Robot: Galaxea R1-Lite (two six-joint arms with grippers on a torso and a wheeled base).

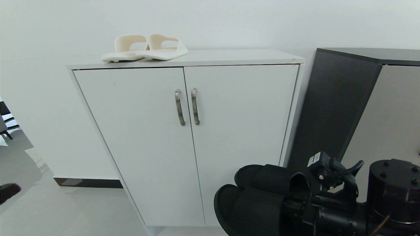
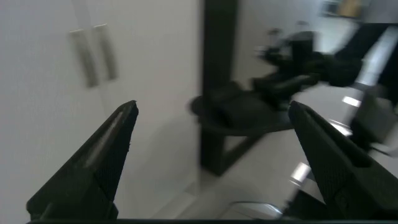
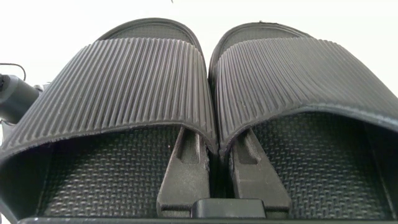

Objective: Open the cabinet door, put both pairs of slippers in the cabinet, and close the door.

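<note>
The white cabinet [image 1: 137,141] stands with both doors closed, its two metal handles [image 1: 187,107] side by side at the middle. A cream pair of slippers [image 1: 144,49] lies on its top, near the left end. Low in front of the right door, my right gripper [image 3: 219,177] is shut on a black pair of slippers [image 1: 259,196], its fingers [image 3: 185,180] pinching the two inner walls together. My left gripper [image 2: 212,115] is open and holds nothing. Beyond it are the cabinet handles [image 2: 93,55] and the black slippers [image 2: 249,112].
A dark cabinet [image 1: 331,108] stands close against the white cabinet's right side. Grey floor [image 1: 65,209] spreads out to the left of the cabinet, with the dark tip of my left gripper at the left edge. A white wall is behind.
</note>
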